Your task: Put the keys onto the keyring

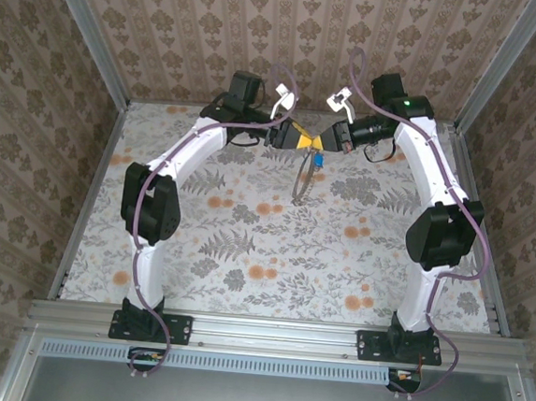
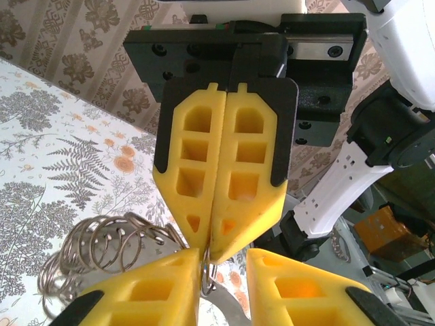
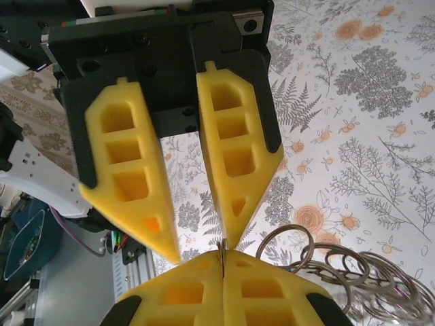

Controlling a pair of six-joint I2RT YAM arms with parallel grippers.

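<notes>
The right gripper (image 3: 223, 257) pinches the keyring (image 2: 64, 265); the left gripper (image 3: 200, 252) stands partly spread around its wire.

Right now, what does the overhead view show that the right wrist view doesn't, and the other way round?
Overhead: the blue key right beside where the tools meet.
Right wrist: close detail. The thin ring sits edge-on, pinched between the shut fingers of the right tool. The fingers of the left tool stand apart, tips close to the ring.
Both: the two tools tip to tip, the looped chain and the floral tabletop.
</notes>
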